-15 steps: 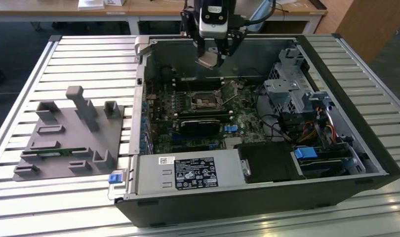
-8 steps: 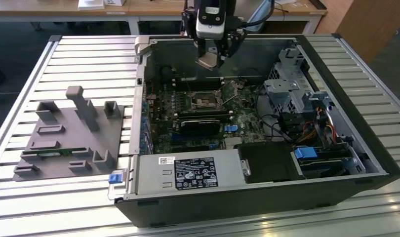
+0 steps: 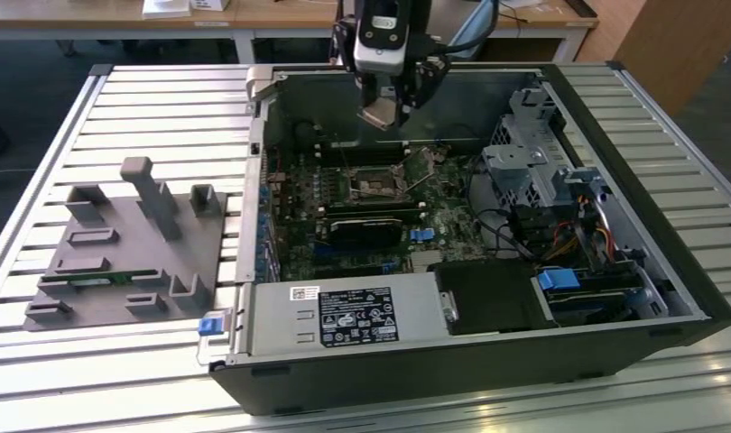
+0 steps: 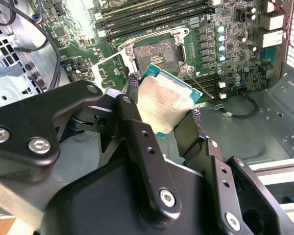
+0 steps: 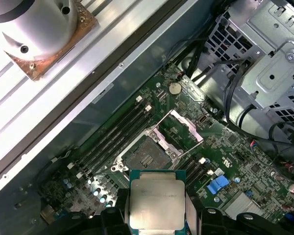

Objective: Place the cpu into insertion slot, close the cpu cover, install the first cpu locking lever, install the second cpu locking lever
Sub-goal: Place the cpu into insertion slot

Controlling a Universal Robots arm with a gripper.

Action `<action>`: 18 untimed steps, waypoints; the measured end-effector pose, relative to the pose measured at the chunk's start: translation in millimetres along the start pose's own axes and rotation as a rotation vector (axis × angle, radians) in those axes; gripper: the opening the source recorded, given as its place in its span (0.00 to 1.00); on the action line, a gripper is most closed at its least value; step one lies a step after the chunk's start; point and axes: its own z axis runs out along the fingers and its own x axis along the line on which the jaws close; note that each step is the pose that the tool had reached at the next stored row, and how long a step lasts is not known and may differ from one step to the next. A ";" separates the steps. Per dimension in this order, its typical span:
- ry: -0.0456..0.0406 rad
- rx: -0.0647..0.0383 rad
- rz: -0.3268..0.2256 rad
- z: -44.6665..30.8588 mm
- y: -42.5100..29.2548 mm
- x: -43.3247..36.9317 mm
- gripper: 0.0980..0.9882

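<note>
Right now my gripper (image 4: 162, 100) is clamped on the cpu (image 5: 157, 203) by opposite edges, I judge so the underside can seat freely; it hangs above the motherboard (image 5: 235, 147), where the insertion slot (image 5: 146, 157) lies bare, its cpu cover (image 5: 183, 128) swung open.

You can read no text here: the white stickers (image 3: 356, 318) on the power supply (image 3: 419, 314) carry print too fine, and the cpu (image 5: 157, 203) top offers nothing legible.

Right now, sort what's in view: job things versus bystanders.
Job: gripper, shut on the cpu; insertion slot, empty; cpu cover, standing open.
Lying about: grey fixture block, power supply, memory slots, drive cage.
</note>
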 end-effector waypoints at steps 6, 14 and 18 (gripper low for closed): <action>-0.0016 0.002 0.014 3.1 -0.2 0.0 0.50; -0.0001 0.007 0.030 10.3 -0.9 -0.1 0.50; 0.0019 0.010 0.034 17.4 -1.4 -0.3 0.50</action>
